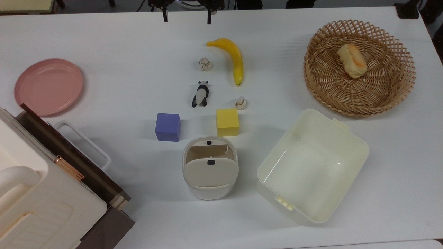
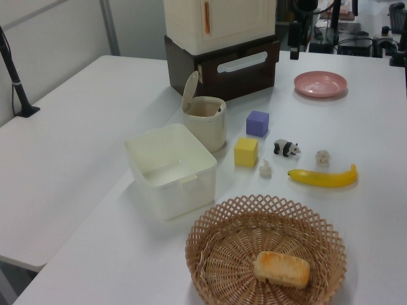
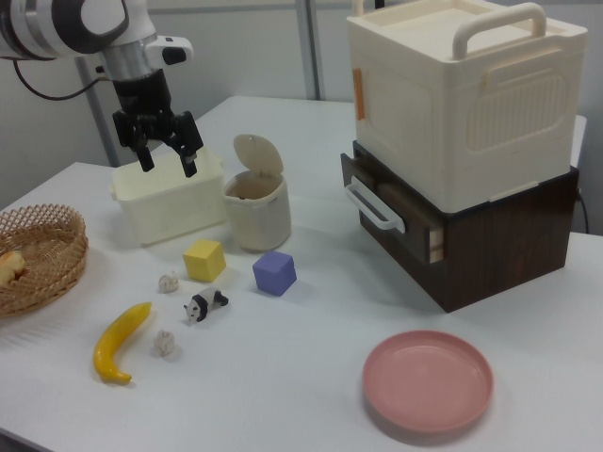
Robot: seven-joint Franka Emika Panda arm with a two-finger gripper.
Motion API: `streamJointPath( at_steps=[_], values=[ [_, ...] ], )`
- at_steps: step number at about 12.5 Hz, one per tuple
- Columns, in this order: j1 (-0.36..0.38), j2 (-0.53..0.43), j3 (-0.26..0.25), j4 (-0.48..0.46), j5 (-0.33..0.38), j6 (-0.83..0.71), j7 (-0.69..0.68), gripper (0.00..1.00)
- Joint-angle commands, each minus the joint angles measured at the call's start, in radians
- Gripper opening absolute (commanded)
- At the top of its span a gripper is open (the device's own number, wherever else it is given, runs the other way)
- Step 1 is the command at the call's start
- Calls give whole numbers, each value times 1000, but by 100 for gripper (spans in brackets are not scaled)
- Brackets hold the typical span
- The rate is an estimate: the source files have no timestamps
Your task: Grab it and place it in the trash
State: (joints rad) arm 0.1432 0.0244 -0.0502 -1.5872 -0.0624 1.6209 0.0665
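Note:
The lumpy off-white paper wad (image 1: 240, 103) (image 2: 265, 168) (image 3: 169, 282) lies on the white table, just beyond the yellow cube (image 1: 227, 121) and near the banana's tip. The trash (image 1: 210, 192) (image 2: 205, 124) (image 3: 257, 217), a small off-white bin with its flap lid tipped open, stands in front of the cubes in the top view. My gripper (image 1: 187, 15) (image 3: 168, 158) hangs open and empty above the table at the top view's upper edge, well away from the wad. In the right view it hovers in front of the cream tub.
A rounder paper ball (image 1: 205, 63), a panda figurine (image 1: 200, 93), a banana (image 1: 232, 58) and a purple cube (image 1: 168, 127) crowd the centre. A cream tub (image 1: 311, 166) sits beside the bin. A wicker basket (image 1: 360, 100) holds bread. A pink plate (image 1: 48, 85) and a drawer cabinet (image 1: 52, 193) stand on the top view's left.

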Motion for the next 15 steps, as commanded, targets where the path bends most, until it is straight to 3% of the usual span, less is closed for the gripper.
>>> streamJointPath(
  at_steps=[1, 15],
  values=[
    [9, -17, 0, -23, -7, 10, 12, 100],
    [12, -20, 0, -25, -7, -13, 13, 100]
  ],
)
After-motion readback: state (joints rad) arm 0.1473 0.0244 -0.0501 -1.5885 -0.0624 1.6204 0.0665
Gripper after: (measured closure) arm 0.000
